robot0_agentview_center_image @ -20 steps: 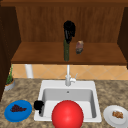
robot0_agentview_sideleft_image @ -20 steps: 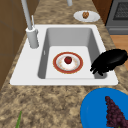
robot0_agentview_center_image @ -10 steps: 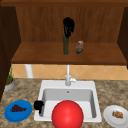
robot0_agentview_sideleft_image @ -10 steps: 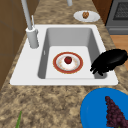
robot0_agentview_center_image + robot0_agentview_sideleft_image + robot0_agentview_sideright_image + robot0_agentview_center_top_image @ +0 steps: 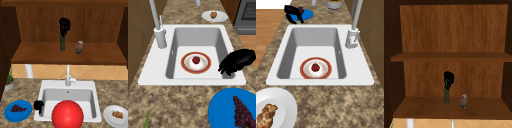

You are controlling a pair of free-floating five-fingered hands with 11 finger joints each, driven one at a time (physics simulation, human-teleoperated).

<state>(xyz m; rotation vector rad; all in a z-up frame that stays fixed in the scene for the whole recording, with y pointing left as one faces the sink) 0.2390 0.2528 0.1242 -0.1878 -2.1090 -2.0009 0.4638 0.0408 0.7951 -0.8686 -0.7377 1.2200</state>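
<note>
My right hand (image 5: 64, 25) is up at the lower cabinet shelf (image 5: 37, 56), curled round the top of a slim dark green bottle (image 5: 62, 43) that stands upright there; the upper view shows the same hand (image 5: 448, 78) on the bottle (image 5: 446, 96). My left hand (image 5: 38, 105) hovers over the sink's front left rim with relaxed fingers and holds nothing. In the left side view it (image 5: 238, 61) hangs by the sink's edge. In the sink (image 5: 200, 35) lies a red-rimmed plate (image 5: 204, 68) with a small red fruit (image 5: 196, 60).
A small greyish jar (image 5: 79, 47) stands right of the bottle. A blue plate (image 5: 10, 115) with dark grapes (image 5: 17, 108) lies left of the sink, a white plate (image 5: 110, 117) with a pastry (image 5: 117, 114) right. Faucet (image 5: 68, 76) behind the basin; potted plant (image 5: 9, 80) far left. A large red round shape (image 5: 67, 115) shows at the sink's front.
</note>
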